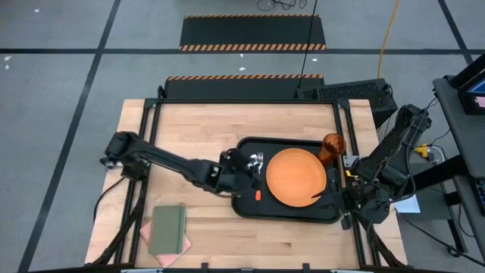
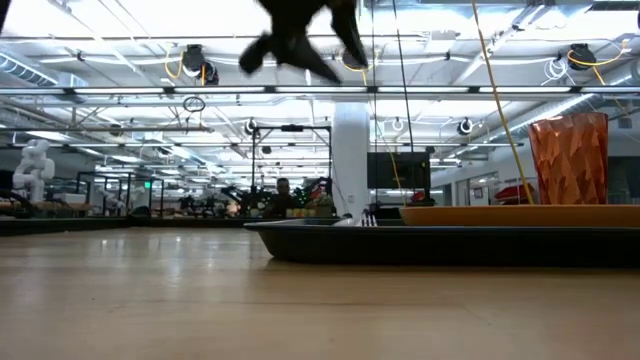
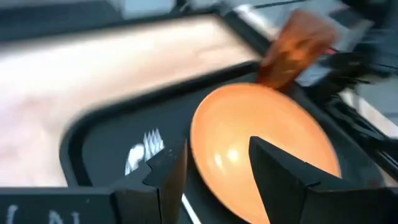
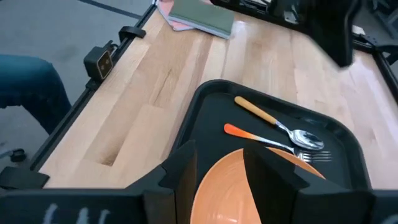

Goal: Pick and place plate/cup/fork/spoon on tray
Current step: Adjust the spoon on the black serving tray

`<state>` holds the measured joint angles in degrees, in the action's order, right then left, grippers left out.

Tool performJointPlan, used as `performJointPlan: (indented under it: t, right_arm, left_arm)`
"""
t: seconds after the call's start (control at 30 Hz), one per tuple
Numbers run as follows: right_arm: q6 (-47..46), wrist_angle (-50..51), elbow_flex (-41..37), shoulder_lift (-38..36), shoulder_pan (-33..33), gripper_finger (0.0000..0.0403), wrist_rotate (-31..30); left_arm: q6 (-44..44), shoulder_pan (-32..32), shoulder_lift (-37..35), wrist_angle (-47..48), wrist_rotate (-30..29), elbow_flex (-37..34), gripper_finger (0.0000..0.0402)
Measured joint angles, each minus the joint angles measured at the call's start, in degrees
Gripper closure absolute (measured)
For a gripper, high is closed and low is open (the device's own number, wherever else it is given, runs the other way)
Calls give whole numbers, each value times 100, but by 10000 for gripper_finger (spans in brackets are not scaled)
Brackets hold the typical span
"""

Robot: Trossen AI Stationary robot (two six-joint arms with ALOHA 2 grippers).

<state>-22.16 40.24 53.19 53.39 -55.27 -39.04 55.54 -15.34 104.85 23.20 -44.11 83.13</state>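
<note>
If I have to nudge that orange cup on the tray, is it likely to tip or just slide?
Probably tips rather than slides: the cup stands tall and narrow, upright by the plate, so a high push may topple it. It looks like thin translucent plastic, so likely light. The tray surface looks smooth, and a low nudge might slide it toward the raised rim.

No text, label, brand, number or sign can be read on anything lying on the table.
</note>
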Motion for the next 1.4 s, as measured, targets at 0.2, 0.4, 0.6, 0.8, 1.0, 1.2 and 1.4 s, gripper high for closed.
performJointPlan:
  t: [0.2, 0.4, 0.6, 0.8, 1.0, 1.2, 1.4]
  right_arm:
    - [182, -214, -143, -45, 2, 322, -311]
    - [834, -1348, -829, -269, 35, 388, -291]
    - [1082, -2317, -1572, -716, 206, 395, -292]
    - [1090, -2687, -2253, -1270, 372, 402, -281]
    - [1134, -2994, -2738, -1805, 523, 402, 41]
    - [1207, -3104, -3085, -2270, 618, 403, 188]
    - [1334, -3099, -3190, -2809, 616, 403, 353]
  left_arm:
    - [-2008, -316, -643, -388, -138, 0, 225]
    - [-3177, -617, -696, -349, -251, -2, 236]
    - [-3886, -558, -688, -175, 536, -4, 296]
    - [-3867, -682, -692, 46, 810, -97, 373]
    - [-4086, -997, -817, -628, 852, -862, 388]
    - [-4078, -1146, -1040, -1382, 969, -1879, 385]
    - [-3854, -1094, -1881, -1857, 963, -2955, 394]
